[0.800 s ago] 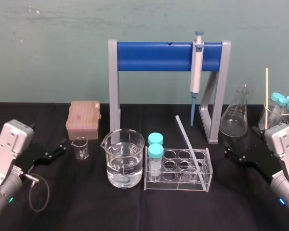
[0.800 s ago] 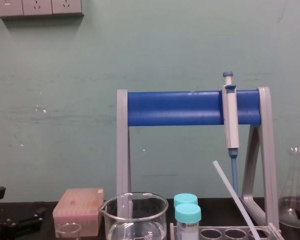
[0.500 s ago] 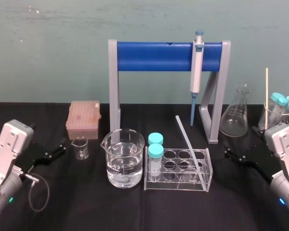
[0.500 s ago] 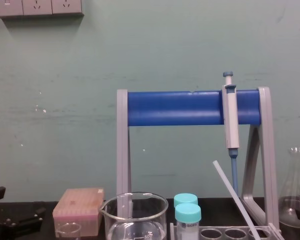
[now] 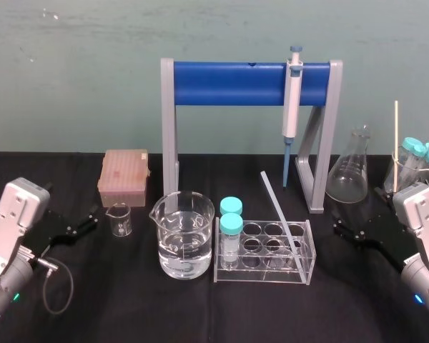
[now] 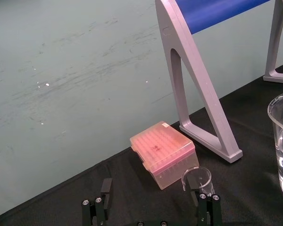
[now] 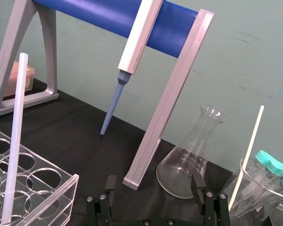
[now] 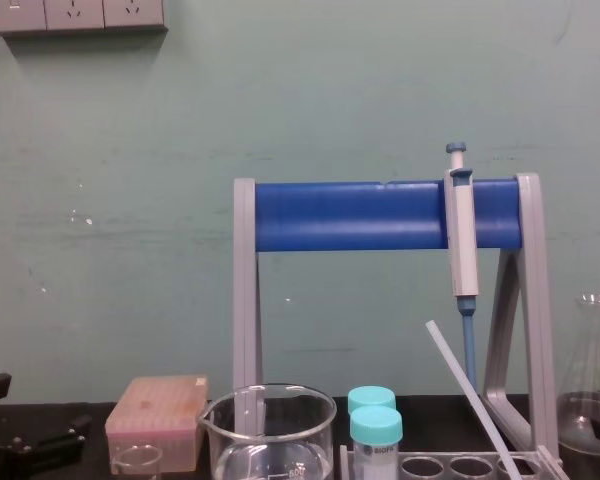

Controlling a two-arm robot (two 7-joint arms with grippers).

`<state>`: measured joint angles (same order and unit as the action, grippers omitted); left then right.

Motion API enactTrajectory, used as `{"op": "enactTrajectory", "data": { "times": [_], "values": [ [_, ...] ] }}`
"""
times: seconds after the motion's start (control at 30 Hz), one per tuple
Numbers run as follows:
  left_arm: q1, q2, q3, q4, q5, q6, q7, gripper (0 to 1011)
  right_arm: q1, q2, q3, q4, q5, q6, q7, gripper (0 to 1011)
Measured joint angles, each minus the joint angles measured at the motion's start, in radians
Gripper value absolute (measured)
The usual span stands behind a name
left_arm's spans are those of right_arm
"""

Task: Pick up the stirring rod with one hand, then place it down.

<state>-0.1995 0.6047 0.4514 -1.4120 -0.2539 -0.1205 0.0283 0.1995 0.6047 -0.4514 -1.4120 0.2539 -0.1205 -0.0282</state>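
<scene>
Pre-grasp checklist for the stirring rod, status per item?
1. Stirring rod located: ok, leaning in the tube rack, top tilted to the left.
2. Rod above the rack free of contact: ok.
3. Right gripper open: ok, at the table's right side, right of the rack.
4. Left gripper open and parked: ok, far left by the small beaker.
5. Clearance to the flask beside the right gripper: cannot tell.
</scene>
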Motion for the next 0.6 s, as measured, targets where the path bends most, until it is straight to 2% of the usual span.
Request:
{"op": "enactTrajectory", "data": {
  "times": [0.6],
  "values": [
    [0.000, 0.000, 0.000, 0.000, 0.000, 0.000, 0.000, 1000, 0.000, 0.000, 0.000, 0.000, 0.000, 0.000, 0.000, 1003]
  ]
}}
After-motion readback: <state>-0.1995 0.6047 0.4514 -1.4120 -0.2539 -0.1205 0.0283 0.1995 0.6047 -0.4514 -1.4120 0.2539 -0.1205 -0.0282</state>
